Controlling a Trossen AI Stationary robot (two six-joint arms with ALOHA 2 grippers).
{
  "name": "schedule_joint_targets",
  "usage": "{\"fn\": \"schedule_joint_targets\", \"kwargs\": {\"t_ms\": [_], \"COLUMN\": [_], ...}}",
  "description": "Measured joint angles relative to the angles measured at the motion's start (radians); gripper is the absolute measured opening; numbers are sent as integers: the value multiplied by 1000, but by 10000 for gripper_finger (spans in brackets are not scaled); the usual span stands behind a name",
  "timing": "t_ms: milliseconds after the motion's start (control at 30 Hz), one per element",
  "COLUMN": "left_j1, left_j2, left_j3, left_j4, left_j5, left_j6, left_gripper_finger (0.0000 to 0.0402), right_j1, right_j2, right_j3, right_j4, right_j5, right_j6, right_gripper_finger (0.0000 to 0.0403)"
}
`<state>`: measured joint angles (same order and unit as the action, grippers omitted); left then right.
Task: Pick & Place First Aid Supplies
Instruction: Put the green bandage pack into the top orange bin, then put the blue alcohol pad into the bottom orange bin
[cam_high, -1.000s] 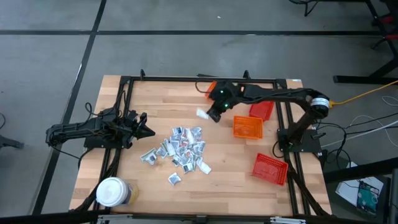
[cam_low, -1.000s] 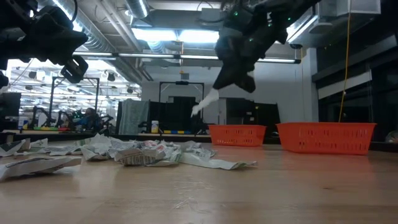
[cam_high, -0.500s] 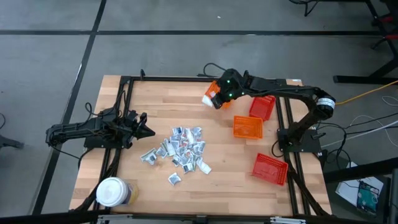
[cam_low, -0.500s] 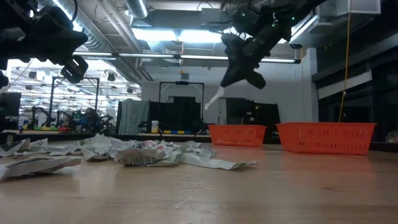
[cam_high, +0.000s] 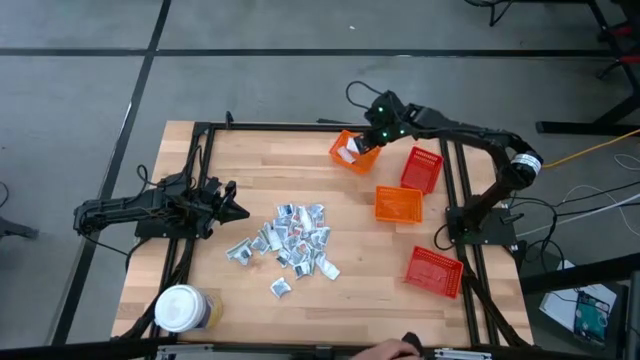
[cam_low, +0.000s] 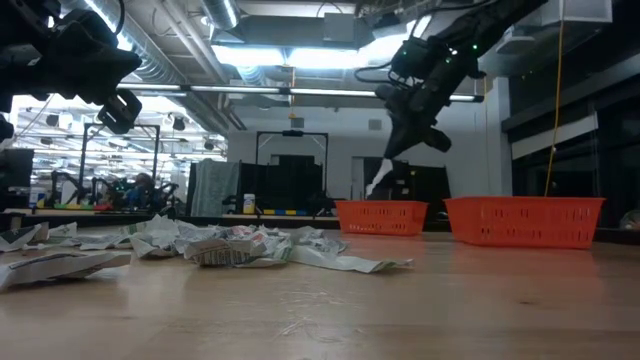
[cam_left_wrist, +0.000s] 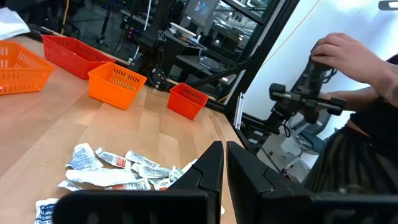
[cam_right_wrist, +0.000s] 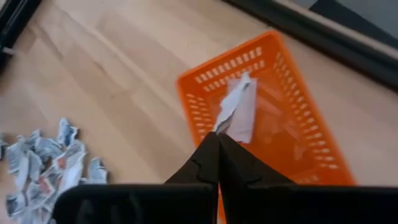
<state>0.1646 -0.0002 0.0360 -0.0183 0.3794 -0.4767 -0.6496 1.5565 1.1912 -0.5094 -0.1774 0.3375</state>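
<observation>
My right gripper (cam_high: 362, 147) is shut on one white sachet (cam_right_wrist: 239, 107), held above the far orange basket (cam_high: 354, 155); in the low view the sachet (cam_low: 380, 181) hangs below the gripper (cam_low: 402, 150). The other first aid sachets lie in a loose pile (cam_high: 290, 240) on the middle of the table. My left gripper (cam_high: 240, 211) is shut and empty, level above the table, left of the pile. My right gripper pinches the sachet by one end (cam_right_wrist: 221, 127) between its two fingertips, slanting down from above. The sachet hangs below the fingers, lifted clear, over the inside of the orange basket (cam_right_wrist: 211, 70).
A red basket (cam_high: 421, 170) and an orange one (cam_high: 398, 204) stand right of the far basket, another red one (cam_high: 435, 271) near the front right. A white-lidded jar (cam_high: 181, 309) stands at the front left. A person's hand (cam_high: 388, 349) shows at the near edge.
My right gripper has gone toward the table's far right, staying shut on the sachet. The sachet has travelled with it, hanging clear, from over the bare table to over the far orange basket.
</observation>
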Motion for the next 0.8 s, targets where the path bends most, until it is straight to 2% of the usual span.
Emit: {"fn": "schedule_joint_targets", "kwargs": {"t_ms": [200,467,633,800], "left_j1": [0,0,0,0], "left_j2": [0,0,0,0], "left_j3": [0,0,0,0], "left_j4": [0,0,0,0], "left_j5": [0,0,0,0], "left_j6": [0,0,0,0], "left_gripper_finger": [15,15,15,15], "right_j1": [-18,-35,-43,-49], "right_j2": [27,65,71,71], "right_j3": [0,0,0,0], "right_j4": [12,16,16,16], "right_j5": [-85,-83,-79,-79], "right_j6": [-105,-188,-142,-79], "right_gripper_finger": [2,17,54,119]}}
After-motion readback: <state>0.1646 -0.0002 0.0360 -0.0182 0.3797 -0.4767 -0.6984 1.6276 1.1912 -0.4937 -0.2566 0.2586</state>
